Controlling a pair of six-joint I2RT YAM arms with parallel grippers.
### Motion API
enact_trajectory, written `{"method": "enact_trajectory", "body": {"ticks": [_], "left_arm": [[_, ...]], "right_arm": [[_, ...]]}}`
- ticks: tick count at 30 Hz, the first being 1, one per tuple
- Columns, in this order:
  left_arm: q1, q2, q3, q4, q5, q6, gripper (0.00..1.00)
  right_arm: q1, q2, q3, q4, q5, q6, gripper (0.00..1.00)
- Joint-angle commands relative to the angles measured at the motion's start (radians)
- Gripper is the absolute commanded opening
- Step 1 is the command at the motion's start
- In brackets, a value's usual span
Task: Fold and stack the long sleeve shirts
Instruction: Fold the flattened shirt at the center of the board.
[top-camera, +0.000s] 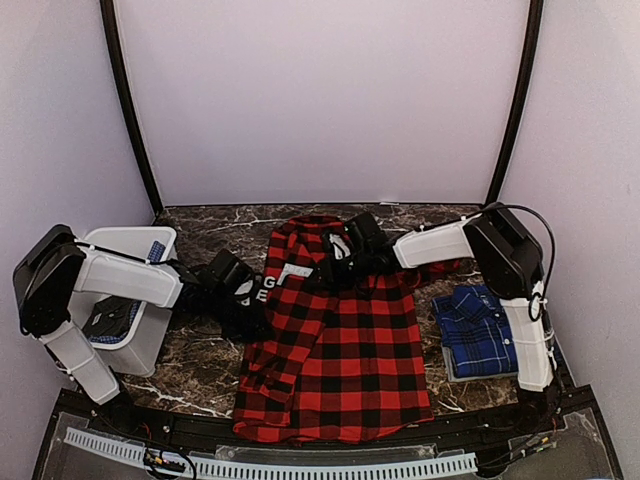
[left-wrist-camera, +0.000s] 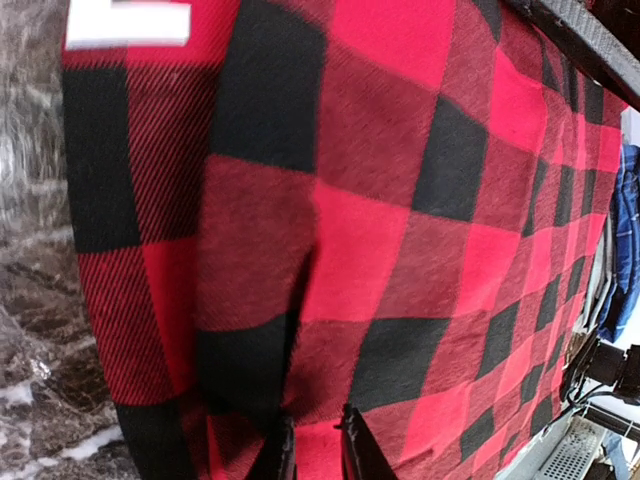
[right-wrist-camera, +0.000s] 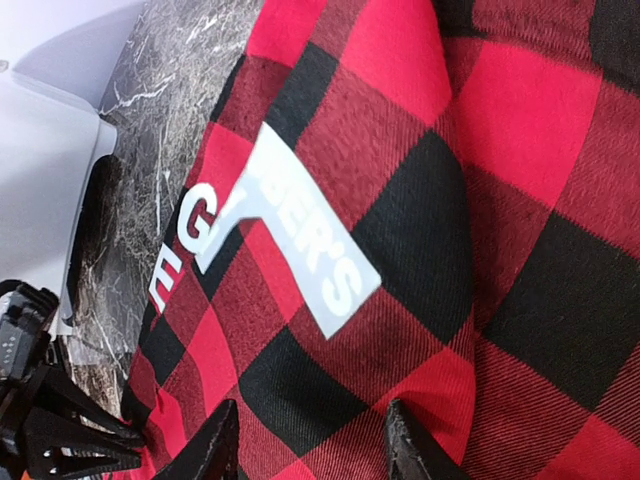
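The red-and-black shirt (top-camera: 340, 350) lies spread across the middle of the marble table (top-camera: 200, 370), hem toward me at 6 o'clock and collar at 12. The blue plaid shirt (top-camera: 478, 330) sits folded just beside it at 3 o'clock. My left arm reaches in low from 9 o'clock. Its left gripper (left-wrist-camera: 318, 450) is at the shirt's left edge, fingers nearly together and just opening, holding no cloth. My right arm bends in from 3 o'clock, forearm across the upper chest. The right gripper (right-wrist-camera: 308, 445) hangs near the collar, fingers spread above a white lettered patch (right-wrist-camera: 275, 230), grasping nothing. A white bin (top-camera: 130, 245) stands at 9 o'clock.
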Motion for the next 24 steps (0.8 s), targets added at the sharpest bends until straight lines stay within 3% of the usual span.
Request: {"method": "enact_trajectory", "body": {"ticks": [1,8,17,24], "left_arm": [[-0.001,-0.045,0.109,-0.12,-0.055,0.071,0.17],[0.067,0.049,0.359,-0.12,-0.141,0.124,0.23],[0.219,0.401,0.746,-0.03,-0.151,0.188,0.22],[0.279,0.638,0.955,0.026,-0.095,0.204,0.22]], "right_arm": [[-0.002,-0.026,0.097,-0.086,0.085,-0.08,0.47],[-0.057,0.03,0.222,-0.116,0.1,-0.135,0.49],[-0.087,0.185,0.429,-0.137,0.058,-0.168,0.49],[-0.09,0.275,0.513,-0.141,0.02,-0.15,0.47]]}}
